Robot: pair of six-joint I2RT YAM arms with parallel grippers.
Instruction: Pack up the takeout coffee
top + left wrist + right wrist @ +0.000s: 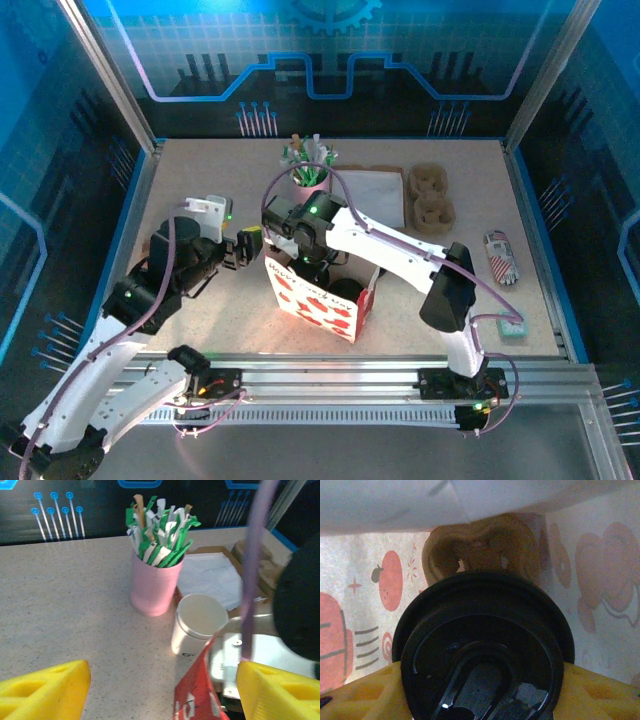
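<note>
Your target is the plain white tapered paper cup (199, 622). It stands upright and lidless on the speckled tabletop (75, 605), just beside the pink cup of green-and-white sticks (154, 580) and near the corner of the red-and-white printed paper bag (196, 696). Left gripper (163, 675) sits high facing it, yellow fingers apart, nothing between them. Right gripper (481, 672) is down inside the bag, pressed against both sides of a low round black plastic lid (480, 625) above a brown moulded cardboard carrier (480, 545); whether a cup hangs under that lid is hidden. Expect the white cup to be light, thin-walled, easy to crush or tip, and smooth enough to slip. I can't tell if it holds liquid. Take it mid-wall, below the rolled rim, squeeze gently, keep it upright.
</note>
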